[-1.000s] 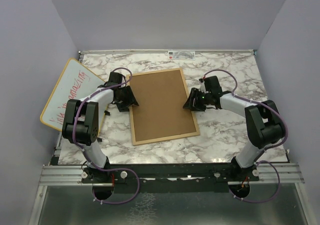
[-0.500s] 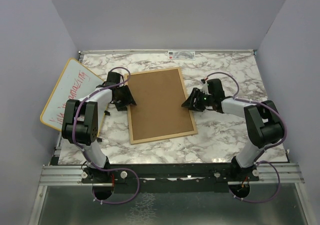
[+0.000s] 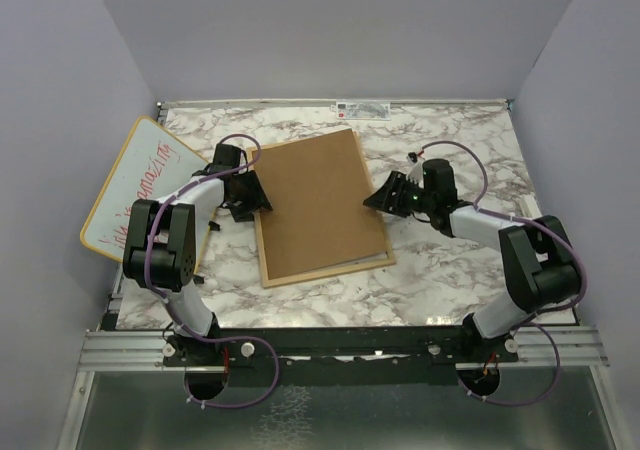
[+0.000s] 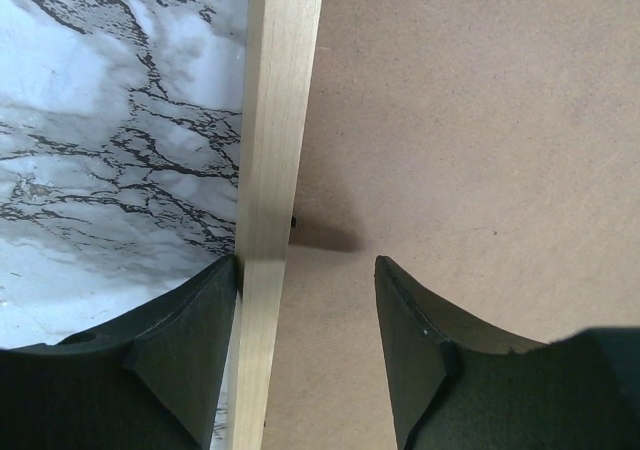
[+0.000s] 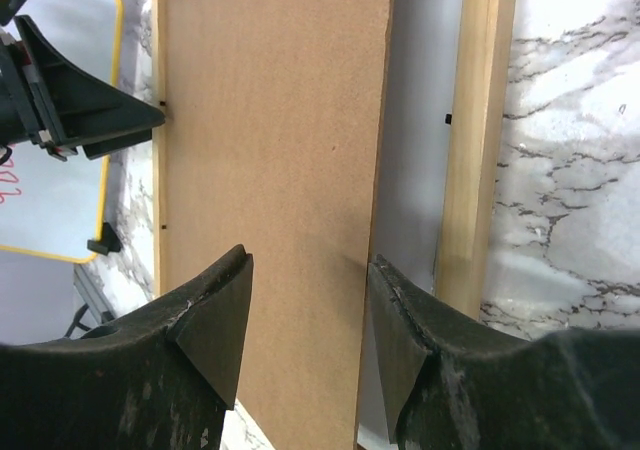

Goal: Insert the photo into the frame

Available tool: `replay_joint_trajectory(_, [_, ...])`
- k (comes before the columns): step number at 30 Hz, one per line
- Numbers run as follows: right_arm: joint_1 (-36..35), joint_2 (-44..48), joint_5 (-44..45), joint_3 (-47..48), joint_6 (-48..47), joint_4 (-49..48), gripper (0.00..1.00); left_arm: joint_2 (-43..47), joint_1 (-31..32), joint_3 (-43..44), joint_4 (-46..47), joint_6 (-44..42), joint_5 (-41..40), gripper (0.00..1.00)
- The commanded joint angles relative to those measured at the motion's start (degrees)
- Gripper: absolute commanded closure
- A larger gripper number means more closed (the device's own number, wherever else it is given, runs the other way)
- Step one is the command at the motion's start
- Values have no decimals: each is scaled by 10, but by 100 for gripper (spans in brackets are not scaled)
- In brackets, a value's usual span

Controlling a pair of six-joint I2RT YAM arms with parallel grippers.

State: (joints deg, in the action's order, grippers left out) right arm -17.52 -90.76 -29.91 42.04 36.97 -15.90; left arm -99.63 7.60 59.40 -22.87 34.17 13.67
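Observation:
The frame [image 3: 330, 267] of thin light wood lies flat on the marble table. A brown backing board [image 3: 320, 200] rests in it, with its right edge tilted up off the frame. My right gripper [image 3: 386, 198] is open at that raised edge. In the right wrist view one fingertip [image 5: 378, 270] sits against the board's edge [image 5: 385, 120]. A pale grey surface [image 5: 420, 170] shows between the board and the frame rail [image 5: 478, 140]. My left gripper [image 4: 306, 262] is open and straddles the left rail [image 4: 270, 150], its left finger against the rail's outer side. The photo is hidden.
A round-cornered whiteboard [image 3: 135, 185] with red handwriting leans against the left wall, close behind my left arm. Grey walls close in the table on three sides. A small label strip [image 3: 360, 108] lies at the back edge.
The backing board's right edge has risen out of the frame and the board has slid toward the back. My right gripper rose with it. The left gripper barely moved.

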Motion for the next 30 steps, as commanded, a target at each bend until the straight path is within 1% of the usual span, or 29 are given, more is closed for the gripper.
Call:
replay_joint_trajectory(1, [-24,-27,-24,-3,-28,-70,47,-22,16,-31,-5,9,31,42])
replay_joint_trajectory(5, [-24,-63,47,2,-89,-72,47,-23,16,-31,-6,7,27,41])
replay_joint_trajectory(9, [-24,-59,132,1,-128,-55,44,-20,16,-30,-6,6,21,38])
replay_joint_trajectory(12, [-24,-46,160,10,-136,-31,41,-21,16,-28,-8,3,18,36])
replay_joint_trajectory(18, [-26,-14,192,34,-120,58,33,-16,16,-21,-21,-6,8,31])
replay_joint_trajectory(22, [-26,41,212,30,-93,119,31,7,16,-6,-36,-16,-15,23])
replay_joint_trajectory(25, [-26,53,187,50,-81,151,34,24,16,7,-42,-23,-30,19])
replay_joint_trajectory(28, [-26,22,160,90,-67,175,41,21,16,22,-42,-28,-32,19])
replay_joint_trajectory(30, [-27,-8,157,125,-61,183,43,14,16,30,-41,-28,-37,19])
